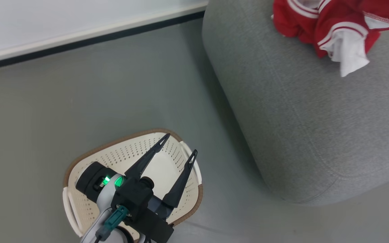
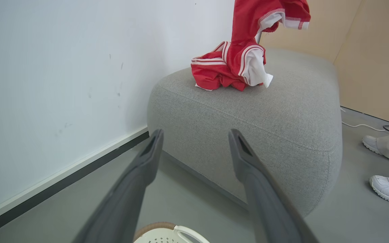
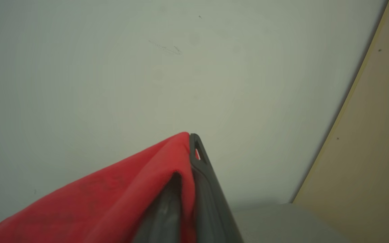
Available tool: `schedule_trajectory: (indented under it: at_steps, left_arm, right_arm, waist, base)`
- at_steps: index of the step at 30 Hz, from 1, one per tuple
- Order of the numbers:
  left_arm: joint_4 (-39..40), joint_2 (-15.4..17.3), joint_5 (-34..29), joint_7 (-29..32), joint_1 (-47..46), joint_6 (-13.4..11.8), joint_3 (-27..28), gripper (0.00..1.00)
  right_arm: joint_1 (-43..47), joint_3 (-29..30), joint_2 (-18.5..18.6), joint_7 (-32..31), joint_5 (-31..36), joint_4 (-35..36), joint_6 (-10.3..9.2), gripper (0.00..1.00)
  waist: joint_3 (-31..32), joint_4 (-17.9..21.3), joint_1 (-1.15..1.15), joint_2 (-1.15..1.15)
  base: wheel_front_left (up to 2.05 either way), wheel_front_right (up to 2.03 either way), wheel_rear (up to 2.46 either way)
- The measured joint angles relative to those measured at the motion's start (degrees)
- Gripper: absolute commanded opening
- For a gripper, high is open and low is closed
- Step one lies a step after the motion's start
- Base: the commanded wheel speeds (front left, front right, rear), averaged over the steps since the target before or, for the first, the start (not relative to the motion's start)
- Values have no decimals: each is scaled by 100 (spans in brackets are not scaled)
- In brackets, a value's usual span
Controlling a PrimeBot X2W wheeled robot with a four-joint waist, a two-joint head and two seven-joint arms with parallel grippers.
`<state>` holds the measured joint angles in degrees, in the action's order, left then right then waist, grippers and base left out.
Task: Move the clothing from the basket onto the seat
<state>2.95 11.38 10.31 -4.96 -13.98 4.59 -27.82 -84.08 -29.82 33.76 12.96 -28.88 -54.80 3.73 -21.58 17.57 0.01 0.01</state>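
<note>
The cream basket (image 1: pixel 127 155) with a brown rim stands on the floor at the lower left, and what I see of its inside is bare. My left gripper (image 1: pixel 180 145) hovers over it, open and holding nothing; the left wrist view has this gripper (image 2: pixel 195 135) pointing at the grey seat (image 2: pixel 248 111). On the seat (image 1: pixel 299 135) lies red clothing (image 1: pixel 316 23) with white striped trim. A red piece (image 2: pixel 248 20) rises from that heap (image 2: pixel 221 71) toward the top of the view. My right gripper (image 3: pixel 189 145) is shut on red cloth (image 3: pixel 113 195).
A white wall with dark skirting (image 1: pixel 89 40) runs behind the basket. A beige panel (image 2: pixel 377 50) stands behind the seat. A person's white shoes (image 2: pixel 387 189) and a cable (image 2: pixel 360 126) are on the grey floor to the seat's right.
</note>
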Motion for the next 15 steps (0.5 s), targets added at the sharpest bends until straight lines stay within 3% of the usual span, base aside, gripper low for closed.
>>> schedule_trajectory:
  at_steps: [5,15]
  left_arm:
    - [45,131,-7,58,-25,0,88,100]
    - [240,137,-41,196,-99,2,5,100]
  right_arm:
    - [-12,9,-63,22,9,-242,-179,0]
    - [443,37,-168,24,-66,-981,-274,0]
  waist:
    - [-267,-205,1,0]
    - [-597,-387,0,1]
  base:
    - [0,0,0]
    - [0,0,0]
